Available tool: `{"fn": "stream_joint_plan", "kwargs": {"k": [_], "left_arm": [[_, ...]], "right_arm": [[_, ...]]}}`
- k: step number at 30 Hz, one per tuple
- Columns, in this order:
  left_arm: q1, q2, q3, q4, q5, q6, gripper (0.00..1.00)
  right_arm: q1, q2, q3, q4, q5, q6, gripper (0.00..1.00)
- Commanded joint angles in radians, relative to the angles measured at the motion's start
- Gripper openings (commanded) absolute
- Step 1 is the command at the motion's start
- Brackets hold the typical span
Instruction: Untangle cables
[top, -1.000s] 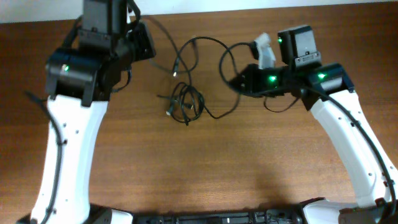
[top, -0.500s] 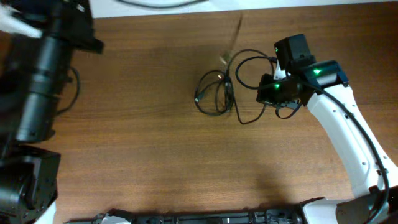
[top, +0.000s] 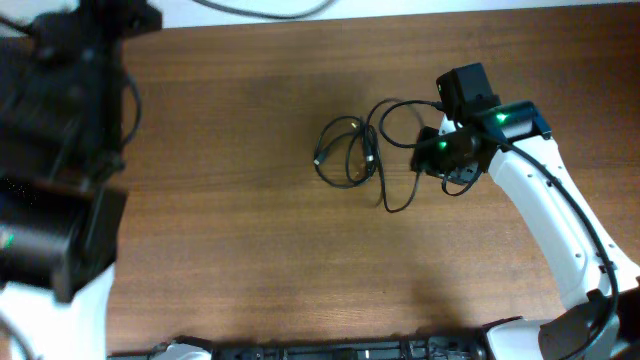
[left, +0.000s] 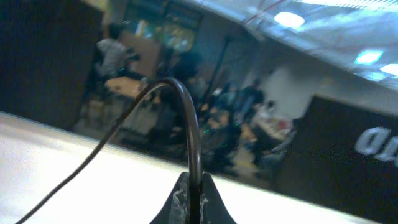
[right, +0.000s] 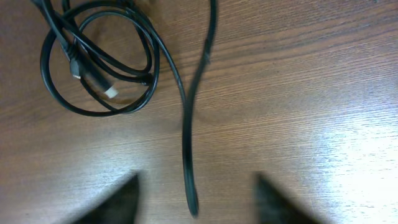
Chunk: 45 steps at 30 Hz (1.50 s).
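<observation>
A tangle of thin black cables (top: 348, 155) lies mid-table, with a loop (top: 400, 108) reaching toward my right gripper (top: 434, 152). In the right wrist view the coil (right: 93, 62) with its small plugs sits at upper left. One loose cable strand (right: 186, 143) runs down between the spread, blurred fingers (right: 118, 202) of my right gripper (right: 196, 202), which is open and touches nothing. My left gripper (left: 194, 202) is raised high, shut on a single black cable (left: 186, 118) that arcs up and trails off to the left.
My left arm (top: 60, 150) looms large and blurred over the table's left side. A black cable (top: 262, 10) crosses the white strip beyond the far table edge. Bare brown wood (top: 250, 270) fills the front half.
My right gripper has opened and let go of its cable. The left arm has swung up and left, carrying one cable away. The tangle has shifted to the right.
</observation>
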<state>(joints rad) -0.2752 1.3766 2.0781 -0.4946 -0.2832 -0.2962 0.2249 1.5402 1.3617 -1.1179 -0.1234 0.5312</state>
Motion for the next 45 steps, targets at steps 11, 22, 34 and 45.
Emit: {"fn": "stream_joint_plan", "kwargs": {"k": [11, 22, 34, 45], "left_arm": [[0.228, 0.317, 0.004, 0.196, 0.261, 0.067, 0.0], [0.426, 0.595, 0.004, 0.132, 0.261, 0.016, 0.0], [0.652, 0.727, 0.004, 0.086, 0.262, -0.058, 0.08], [0.769, 0.834, 0.002, -0.186, 0.262, -0.045, 0.82]], "right_arm": [[-0.002, 0.005, -0.005, -0.002, 0.015, 0.005, 0.92], [-0.002, 0.005, -0.006, 0.021, 0.016, 0.005, 0.92], [-0.002, 0.005, -0.006, 0.026, 0.016, 0.005, 0.93], [-0.002, 0.005, -0.006, 0.032, 0.004, 0.005, 0.99]]}}
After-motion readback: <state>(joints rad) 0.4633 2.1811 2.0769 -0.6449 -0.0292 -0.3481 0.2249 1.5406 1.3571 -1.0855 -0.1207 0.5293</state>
